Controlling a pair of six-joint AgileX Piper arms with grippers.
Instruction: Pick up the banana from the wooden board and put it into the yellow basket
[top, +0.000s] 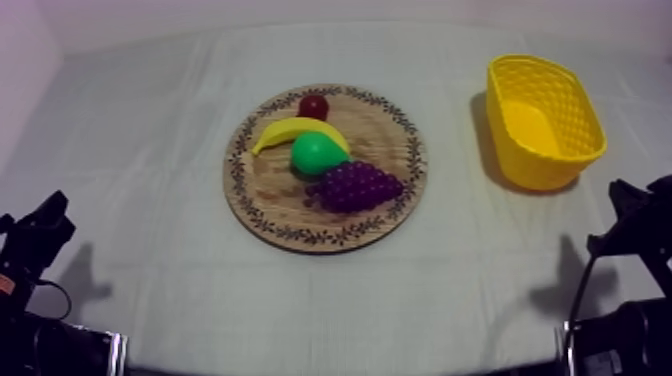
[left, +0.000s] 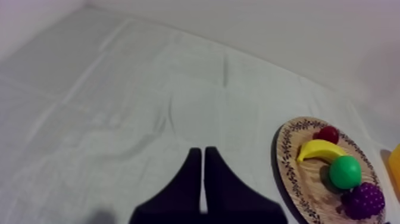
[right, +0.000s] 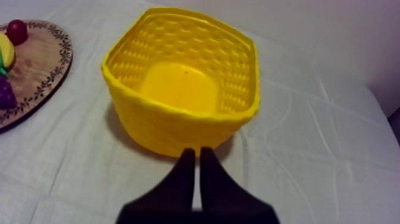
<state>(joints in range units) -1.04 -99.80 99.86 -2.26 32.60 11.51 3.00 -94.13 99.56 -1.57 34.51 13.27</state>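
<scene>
Left gripper (left: 200, 154): black fingers pressed together in a narrow wedge, clenched on nothing, low over bare cloth at my left side.
Right gripper (right: 196, 152): likewise closed and empty, just in front of the yellow woven plastic basket (right: 172, 128).
Banana: the curved yellow toy banana (top: 288, 130) lies on the far half of the round wooden board with the patterned rim (top: 300, 238), not yet picked up.
Neighbours: the green pear (top: 318, 153) touches the banana's inner curve. The small red fruit (top: 313, 105) sits just beyond it. The purple bunch of grapes (top: 356, 186) lies on the near side, against the pear.
Step in hand: reaching for the banana. I judge my right arm the better placed, since the basket stands on that side. I should open wide and come down on the banana's free left end, away from the pear and red fruit, with fingers across its width.
Surface: the grey-white cloth (top: 150, 150) is lightly creased and could ruck if dragged.
Room: plain pale wall behind the table.
</scene>
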